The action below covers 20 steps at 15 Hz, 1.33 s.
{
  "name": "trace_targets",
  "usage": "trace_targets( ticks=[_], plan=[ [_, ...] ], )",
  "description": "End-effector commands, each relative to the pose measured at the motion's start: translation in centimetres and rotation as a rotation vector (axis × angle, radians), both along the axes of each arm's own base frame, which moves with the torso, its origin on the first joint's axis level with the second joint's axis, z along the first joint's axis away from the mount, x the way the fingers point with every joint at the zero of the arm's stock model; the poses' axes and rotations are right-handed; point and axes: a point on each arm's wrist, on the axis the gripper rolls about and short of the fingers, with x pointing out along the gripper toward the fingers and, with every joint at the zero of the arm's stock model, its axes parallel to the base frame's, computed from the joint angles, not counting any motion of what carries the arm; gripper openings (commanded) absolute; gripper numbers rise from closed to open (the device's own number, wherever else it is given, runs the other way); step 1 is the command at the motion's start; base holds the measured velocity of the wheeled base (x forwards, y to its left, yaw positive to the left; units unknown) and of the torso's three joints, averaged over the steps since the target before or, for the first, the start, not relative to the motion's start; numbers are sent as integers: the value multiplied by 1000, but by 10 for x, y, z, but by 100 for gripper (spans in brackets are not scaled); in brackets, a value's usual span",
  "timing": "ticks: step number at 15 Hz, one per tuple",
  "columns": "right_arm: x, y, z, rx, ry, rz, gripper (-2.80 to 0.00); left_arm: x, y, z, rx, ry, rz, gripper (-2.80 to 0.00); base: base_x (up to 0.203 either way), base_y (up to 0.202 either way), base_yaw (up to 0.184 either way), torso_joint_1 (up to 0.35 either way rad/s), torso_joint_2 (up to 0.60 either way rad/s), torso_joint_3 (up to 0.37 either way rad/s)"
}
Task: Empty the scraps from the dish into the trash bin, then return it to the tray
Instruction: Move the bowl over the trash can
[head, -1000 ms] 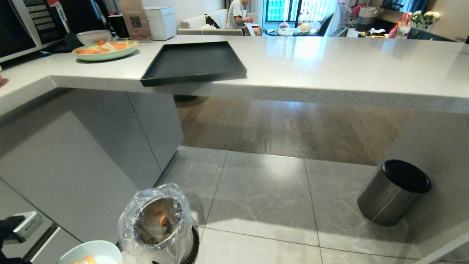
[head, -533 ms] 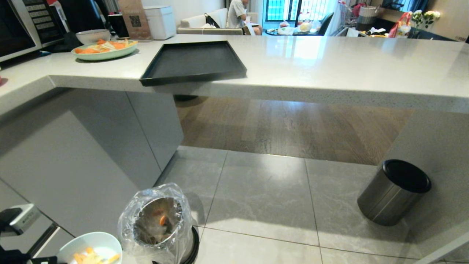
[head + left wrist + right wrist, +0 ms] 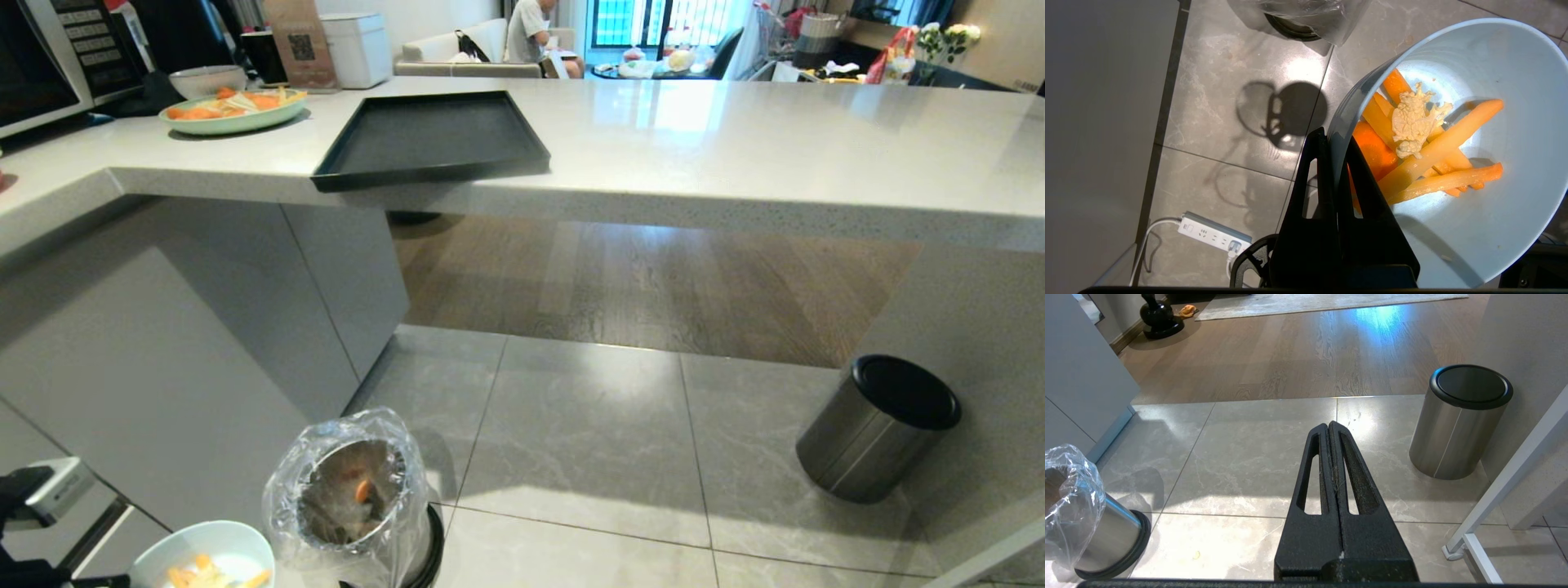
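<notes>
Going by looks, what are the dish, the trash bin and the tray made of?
Dish: probably glazed ceramic or melamine; smooth pale-blue gloss with soft highlights, thin rim.
Trash bin: shiny metal, likely stainless steel, mirror-like wall; crinkled clear plastic liner over the rim, dark base ring.
Tray: matte black with a low rim, no glare; plastic or coated metal, cannot tell which.

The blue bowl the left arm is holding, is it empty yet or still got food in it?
Not empty. The dish holds its scraps, orange and yellow strips, with the left gripper shut on its rim.
</notes>
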Motion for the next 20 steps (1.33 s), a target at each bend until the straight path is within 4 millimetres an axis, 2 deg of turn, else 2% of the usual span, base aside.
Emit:
trace_targets(
  ticks=[1,10,20],
  plan=[
    [0,0,0,0,-1,0,-280,0,0,0,1,2,-1,-280,0,0,0,0,0,0],
    [0,0,0,0,1,0,-280,5,0,-1,-3,22,-8,-280,0,0,0,0,0,0],
    [0,0,0,0,1,0,-280,5,0,-1,-4,20,-7,-280,-1,-6,162,1,2,5]
  ],
)
